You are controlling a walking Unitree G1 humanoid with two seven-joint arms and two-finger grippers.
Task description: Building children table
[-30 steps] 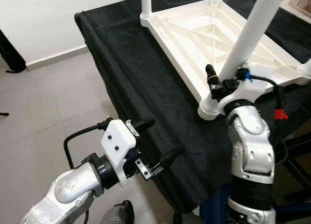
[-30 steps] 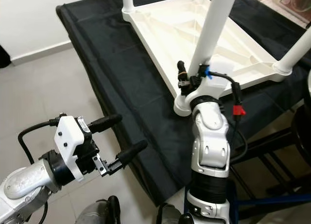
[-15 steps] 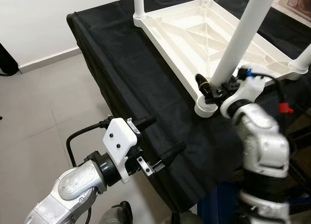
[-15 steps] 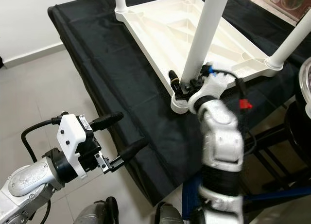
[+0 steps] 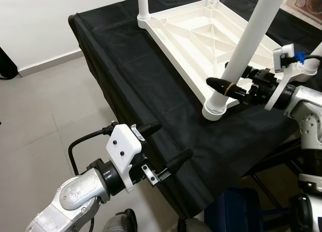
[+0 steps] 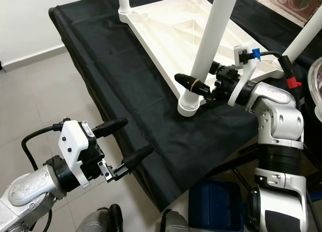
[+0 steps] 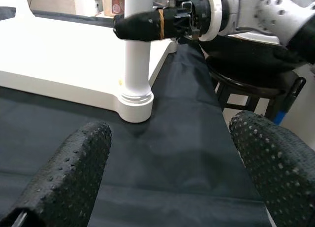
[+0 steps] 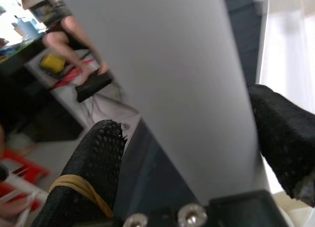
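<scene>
Left eye view: the right end effector (image 5: 229, 81) straddles the white leg (image 5: 246, 41) near its socket, fingers spread, on the upturned children table (image 5: 201, 30) atop the black-draped table (image 5: 136, 76). Left end effector (image 5: 166, 144) hovers open nearby.

black cloth (image 5: 151, 81) draped over a raised surface and hanging down its near edge, grey tiled floor (image 5: 40, 116) beside it meeting a white wall (image 5: 45, 15), blue bin (image 6: 216, 207) on the floor under the draped edge, dark stool (image 7: 256, 74) just beyond the cloth.
</scene>
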